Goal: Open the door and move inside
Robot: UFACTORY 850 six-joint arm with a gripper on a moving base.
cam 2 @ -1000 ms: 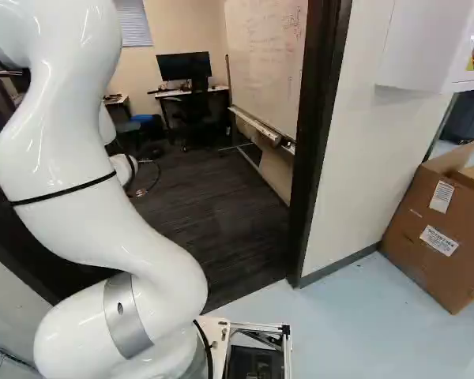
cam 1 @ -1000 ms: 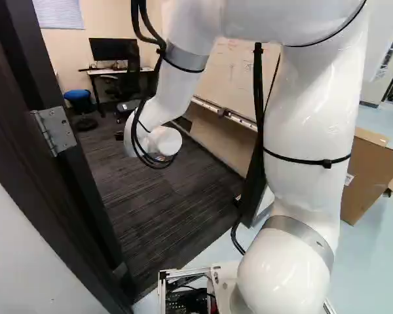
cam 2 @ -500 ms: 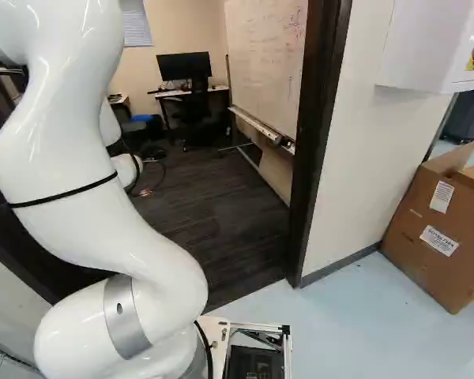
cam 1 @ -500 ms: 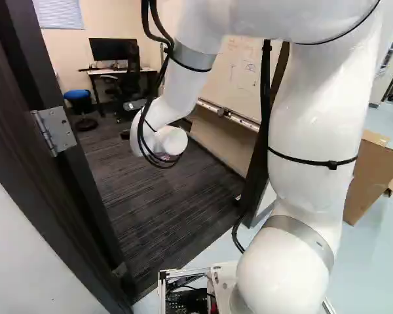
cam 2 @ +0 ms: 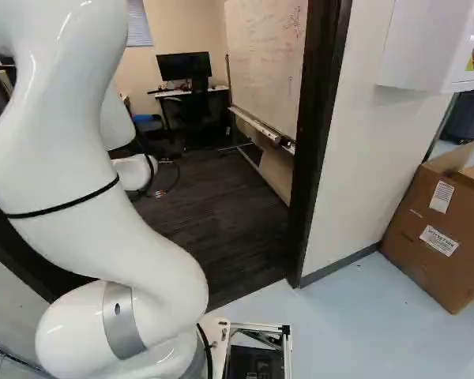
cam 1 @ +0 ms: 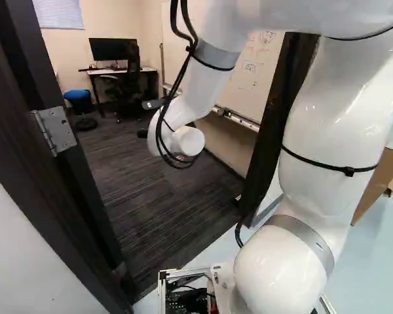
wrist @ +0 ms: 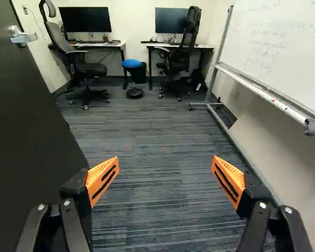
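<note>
The gripper (cam 1: 142, 133) is mostly hidden behind the white wrist in the left base view, with a dark bit showing. In the wrist view the gripper (wrist: 165, 176) stands open, nothing between its orange-padded fingers, facing into the room. The dark door (wrist: 34, 131) stands swung open beside the gripper there, its silver handle (wrist: 22, 37) farther ahead, apart from the fingers. A metal hinge (cam 1: 54, 131) shows on the dark doorway edge in the left base view. The opposite door jamb (cam 2: 320, 142) rises right of the arm in the right base view.
Inside are dark carpet (wrist: 157, 131), a whiteboard (wrist: 278, 44) on a wheeled stand along one side, and, at the far wall, desks, monitors, office chairs (wrist: 176, 52) and a blue-topped stool (wrist: 134, 71). Outside the doorway, a cardboard box (cam 2: 438, 229) stands beyond the wall (cam 2: 363, 150).
The arm has swung over, its wrist shifting right in both base views, and its upper parts moved right in the left base view. The base has not moved against the doorway.
</note>
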